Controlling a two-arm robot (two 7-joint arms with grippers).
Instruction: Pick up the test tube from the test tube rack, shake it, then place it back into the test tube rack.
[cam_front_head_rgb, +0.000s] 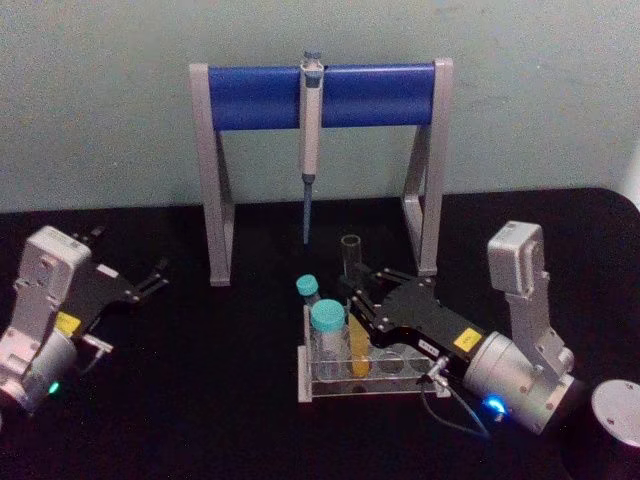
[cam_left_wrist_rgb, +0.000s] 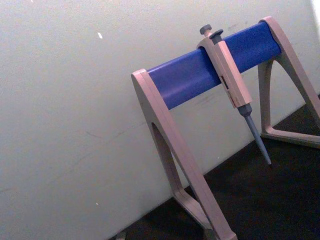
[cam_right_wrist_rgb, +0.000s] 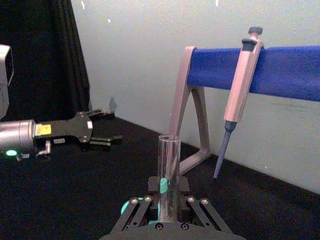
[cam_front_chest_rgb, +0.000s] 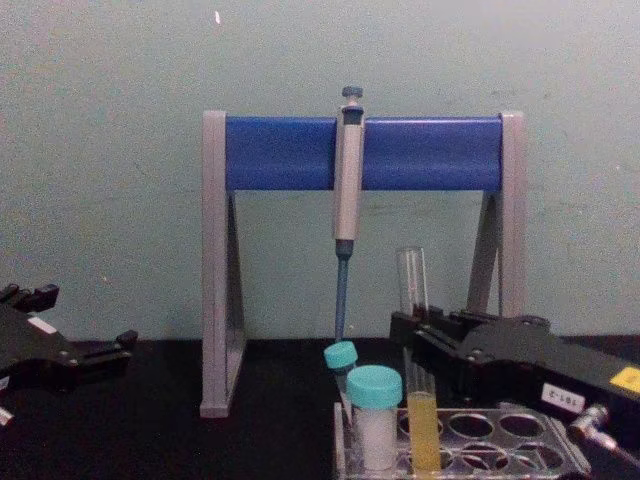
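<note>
The test tube (cam_front_head_rgb: 351, 262) stands upright in the clear test tube rack (cam_front_head_rgb: 400, 386), with yellow-orange liquid (cam_front_chest_rgb: 424, 430) in its lower part down among the holes. My right gripper (cam_front_head_rgb: 356, 308) reaches in from the right and is shut on the tube just above the rack (cam_front_chest_rgb: 500, 442). In the right wrist view the test tube (cam_right_wrist_rgb: 168, 170) rises straight up between the fingers. My left gripper (cam_front_head_rgb: 152, 278) is parked open at the table's left, well clear of the rack, and its spread fingers (cam_right_wrist_rgb: 102, 141) hold nothing.
Two white vials with teal caps (cam_front_head_rgb: 327, 322) stand in the rack's left end. Behind it is the grey-and-blue pipette stand (cam_front_head_rgb: 250, 97) with a grey pipette (cam_front_head_rgb: 311, 140) hanging tip down. A grey cylinder (cam_front_head_rgb: 616, 412) sits at the near right.
</note>
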